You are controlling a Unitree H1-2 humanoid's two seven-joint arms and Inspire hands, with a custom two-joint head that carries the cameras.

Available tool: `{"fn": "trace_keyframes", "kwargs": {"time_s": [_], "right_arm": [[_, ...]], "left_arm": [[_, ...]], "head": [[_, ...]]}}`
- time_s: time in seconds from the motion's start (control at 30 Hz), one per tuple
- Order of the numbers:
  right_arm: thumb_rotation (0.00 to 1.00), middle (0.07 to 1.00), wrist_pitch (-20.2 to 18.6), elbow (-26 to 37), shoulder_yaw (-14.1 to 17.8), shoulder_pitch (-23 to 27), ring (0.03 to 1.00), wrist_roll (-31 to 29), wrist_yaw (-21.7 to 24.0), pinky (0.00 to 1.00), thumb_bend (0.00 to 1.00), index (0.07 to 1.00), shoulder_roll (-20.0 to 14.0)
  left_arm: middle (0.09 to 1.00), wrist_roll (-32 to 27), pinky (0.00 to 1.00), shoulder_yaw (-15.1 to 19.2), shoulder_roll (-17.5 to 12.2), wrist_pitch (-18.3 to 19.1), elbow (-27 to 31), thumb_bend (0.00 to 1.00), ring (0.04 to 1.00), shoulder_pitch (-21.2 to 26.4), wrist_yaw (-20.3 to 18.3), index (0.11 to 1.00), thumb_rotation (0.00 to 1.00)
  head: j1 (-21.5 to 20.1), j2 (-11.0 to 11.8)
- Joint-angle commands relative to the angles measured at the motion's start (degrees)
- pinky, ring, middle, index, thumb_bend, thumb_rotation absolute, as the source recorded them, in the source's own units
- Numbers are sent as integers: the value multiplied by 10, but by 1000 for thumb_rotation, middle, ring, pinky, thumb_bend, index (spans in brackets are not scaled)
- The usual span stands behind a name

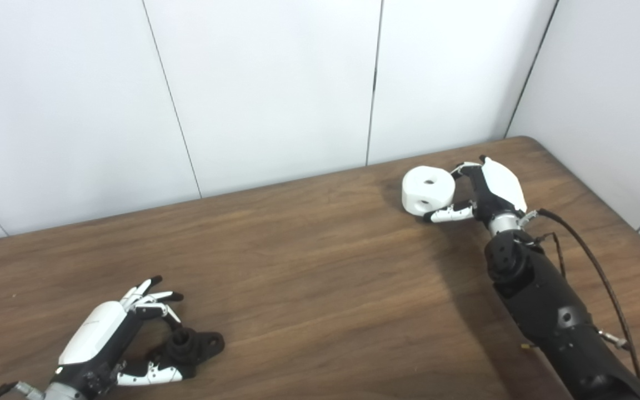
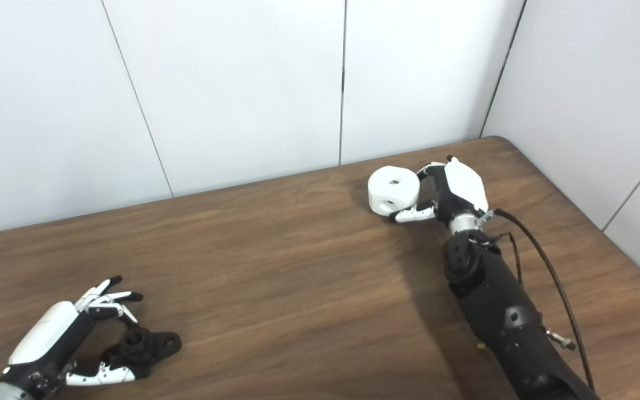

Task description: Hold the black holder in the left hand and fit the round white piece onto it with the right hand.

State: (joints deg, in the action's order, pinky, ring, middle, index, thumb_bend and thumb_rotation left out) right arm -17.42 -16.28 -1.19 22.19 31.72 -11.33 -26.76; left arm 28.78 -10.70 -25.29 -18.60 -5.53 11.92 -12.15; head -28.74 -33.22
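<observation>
The black holder (image 1: 192,345) lies on the wooden table (image 1: 309,278) at the front left. My left hand (image 1: 110,338) holds it: a finger is bent down onto it, and the thumb (image 1: 150,375) lies along its near side. The round white piece (image 1: 428,190), with a hole on top and one on its side, rests at the back right. My right hand (image 1: 484,191) grips it, with the fingers curled on its right edge and the thumb (image 1: 449,214) along its near side.
White wall panels (image 1: 275,83) close the back and right sides of the table. A black cable (image 1: 592,266) loops off my right forearm (image 1: 548,311). The table's right edge runs near that arm.
</observation>
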Motion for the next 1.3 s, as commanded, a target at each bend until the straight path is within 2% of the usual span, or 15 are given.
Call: {"fn": "trace_keyframes", "kwargs": {"time_s": [0.0, 0.1, 0.43, 0.6, 0.77, 0.97, 1.27], "right_arm": [[181, 825, 27, 34, 4, 20, 1000, -5, -7, 1000, 555, 496, -4], [163, 812, 29, 54, 4, 18, 1000, -16, 4, 1000, 521, 487, 4], [154, 807, 19, 151, 1, 8, 1000, -54, 51, 1000, 519, 485, 54], [155, 806, 26, 183, -19, 1, 990, -47, 68, 1000, 520, 484, 74], [152, 812, 21, 205, -26, -4, 1000, -66, 86, 1000, 519, 484, 101], [150, 811, 43, 216, -30, -14, 1000, -92, 88, 1000, 518, 483, 145], [151, 818, 64, 224, -66, -31, 1000, -116, 102, 1000, 519, 483, 198]], "left_arm": [[835, -5, 1000, 7, -10, -6, 7, 519, 1000, 21, 7, 483, 39], [838, -5, 1000, 6, -8, -9, -4, 519, 1000, 25, 9, 483, 40], [842, 3, 1000, -1, -4, -18, -28, 519, 1000, 33, 16, 483, 40], [843, 9, 1000, -5, -3, -17, -40, 520, 1000, 37, 19, 483, 41], [848, 11, 1000, -5, -3, -20, -44, 520, 1000, 38, 23, 483, 41], [854, 10, 1000, -5, -4, -17, -42, 520, 1000, 37, 23, 484, 41], [850, 29, 1000, -16, -3, -24, -63, 521, 1000, 38, 42, 484, 43]], "head": [[2, 0], [4, 0], [14, -1], [17, -2], [23, -3], [42, -5], [82, -9]]}}
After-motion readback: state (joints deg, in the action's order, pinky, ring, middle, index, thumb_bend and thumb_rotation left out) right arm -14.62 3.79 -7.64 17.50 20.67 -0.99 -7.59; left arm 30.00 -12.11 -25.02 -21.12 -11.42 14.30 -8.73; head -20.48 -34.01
